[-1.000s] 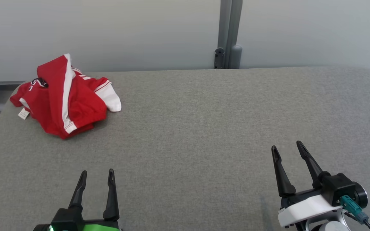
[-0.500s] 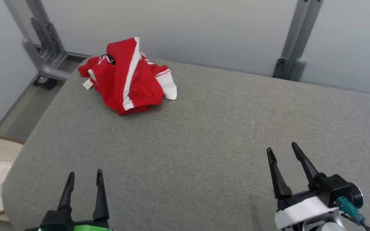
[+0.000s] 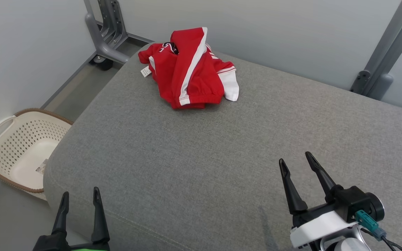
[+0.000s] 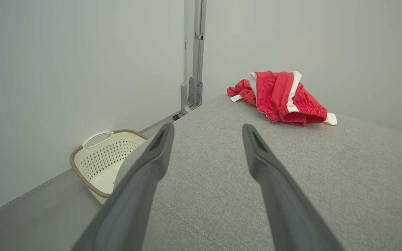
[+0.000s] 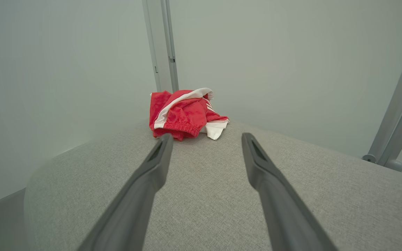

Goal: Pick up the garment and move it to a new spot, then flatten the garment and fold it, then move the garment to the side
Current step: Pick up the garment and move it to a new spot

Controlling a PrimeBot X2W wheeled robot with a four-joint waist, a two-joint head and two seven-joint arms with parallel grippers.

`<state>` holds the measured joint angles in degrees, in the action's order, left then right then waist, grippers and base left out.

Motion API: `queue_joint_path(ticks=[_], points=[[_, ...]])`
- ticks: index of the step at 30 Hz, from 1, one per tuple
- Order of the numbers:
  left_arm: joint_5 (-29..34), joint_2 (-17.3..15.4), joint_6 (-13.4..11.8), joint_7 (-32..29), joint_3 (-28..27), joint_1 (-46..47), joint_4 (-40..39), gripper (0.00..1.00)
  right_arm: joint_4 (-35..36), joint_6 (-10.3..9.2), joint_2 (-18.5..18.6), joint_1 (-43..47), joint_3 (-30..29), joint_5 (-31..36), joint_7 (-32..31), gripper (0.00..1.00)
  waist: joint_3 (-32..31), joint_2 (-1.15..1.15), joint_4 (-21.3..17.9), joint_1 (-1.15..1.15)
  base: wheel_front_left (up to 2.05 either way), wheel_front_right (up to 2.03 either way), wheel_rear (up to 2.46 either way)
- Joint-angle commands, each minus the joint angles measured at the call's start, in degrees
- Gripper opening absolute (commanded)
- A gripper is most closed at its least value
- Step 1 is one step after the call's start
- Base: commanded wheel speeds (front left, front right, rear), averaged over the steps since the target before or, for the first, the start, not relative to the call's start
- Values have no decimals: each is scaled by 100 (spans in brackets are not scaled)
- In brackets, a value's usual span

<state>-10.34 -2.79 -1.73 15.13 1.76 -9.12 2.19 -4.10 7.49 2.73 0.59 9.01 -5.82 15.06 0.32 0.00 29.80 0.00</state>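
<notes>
A crumpled red garment point(image 3: 188, 71) with white stripes and a small white tag lies in a heap at the far left corner of the grey padded table point(image 3: 221, 146). The left wrist view shows the garment point(image 4: 281, 97) far ahead, and so does the right wrist view point(image 5: 183, 115). My left gripper point(image 3: 80, 196) hangs open over the table's near left corner, with nothing between its fingers. At the near right, my right gripper point(image 3: 295, 160) is open and empty above the table. Both are far from the garment.
A cream perforated laundry basket point(image 3: 23, 146) with a brown rim stands on the floor left of the table point(image 4: 99, 160). Grey metal frame posts point(image 3: 106, 31) stand behind the far left corner, and another post point(image 3: 382, 69) rises at the far right. Pale walls close in behind.
The head camera has swung left, so the whole picture shifted right and the basket and floor came into view. The garment lies as before. Both grippers stay open.
</notes>
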Motion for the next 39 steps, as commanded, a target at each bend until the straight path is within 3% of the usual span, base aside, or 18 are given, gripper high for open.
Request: queue_joint_path(ticks=[1, 8, 19, 28, 39], points=[[-16, -18, -40, 4, 1, -79, -29, 100, -11, 0, 28, -55, 2, 61, 18, 100, 65, 0, 49, 0, 0, 0, 0], [30, -19, 34, 4, 124, 132, 102, 100, 108, 0, 28, 11, -123, 164, 18, 100, 217, 0, 15, 0, 0, 0, 0], [168, -147, 267, 2, -99, 1688, 677, 100, 222, -1, 30, -394, -66, 572, 18, 100, 1110, 0, -896, 0, 0, 0, 0], [134, -383, 476, -192, -53, 3833, 2272, 100, 310, -1, 29, -776, -101, 848, 18, 100, 1797, 0, -1669, 0, 0, 0, 0], [-141, -600, 238, -359, -376, 5144, 4361, 100, 587, -1, 27, -1025, -162, 1015, 18, 100, 2329, 0, -2262, 0, 0, 0, 0]])
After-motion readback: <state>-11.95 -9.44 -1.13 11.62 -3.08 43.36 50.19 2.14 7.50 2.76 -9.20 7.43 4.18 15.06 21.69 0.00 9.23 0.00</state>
